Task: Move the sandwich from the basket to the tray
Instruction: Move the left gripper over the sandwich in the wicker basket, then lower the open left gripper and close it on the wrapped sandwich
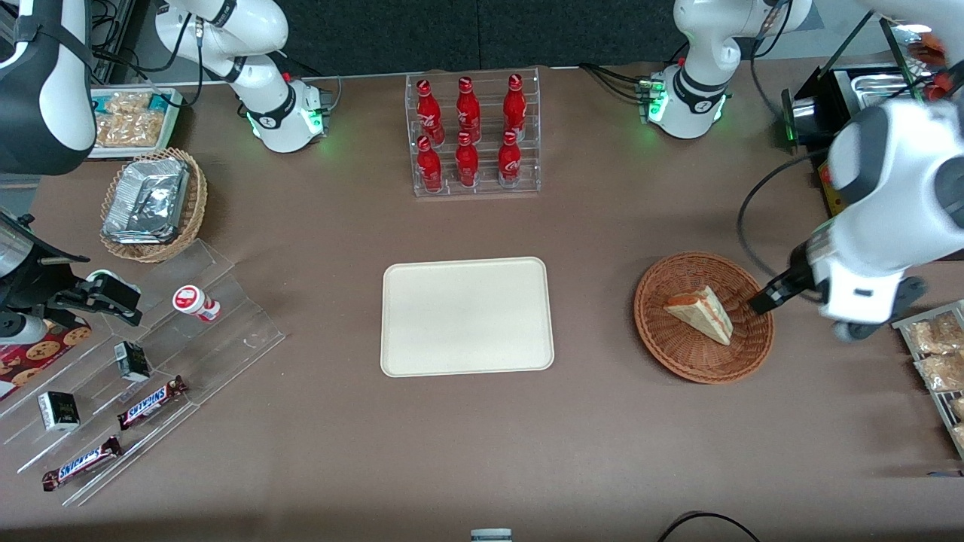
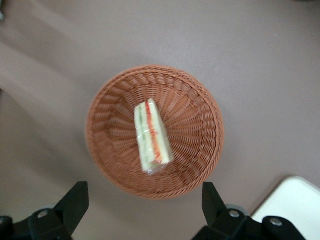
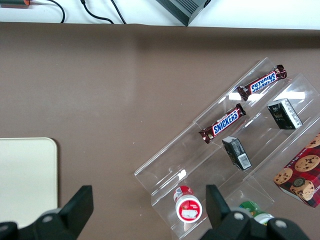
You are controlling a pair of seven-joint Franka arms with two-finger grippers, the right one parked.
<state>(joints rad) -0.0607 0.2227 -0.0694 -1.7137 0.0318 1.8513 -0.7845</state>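
The sandwich point(image 1: 702, 312), a pale bread wedge with red and green filling layers, lies in the round reddish-brown wicker basket point(image 1: 663, 339). The cream rectangular tray point(image 1: 467, 316) lies flat at the table's middle, beside the basket toward the parked arm's end. My left gripper point(image 1: 764, 299) hovers over the basket's rim on the working arm's side, open and empty. In the left wrist view the sandwich point(image 2: 151, 136) sits in the middle of the basket point(image 2: 200, 100), the two black fingers point(image 2: 75, 205) stand wide apart above the rim, and a corner of the tray point(image 2: 295, 200) shows.
A clear rack of red bottles point(image 1: 471, 135) stands farther from the camera than the tray. A metal tray of snack bags point(image 1: 938, 361) lies beside the basket at the working arm's table end. A tan basket with foil packs point(image 1: 151, 203) and an acrylic snack stand point(image 1: 143, 376) lie toward the parked arm's end.
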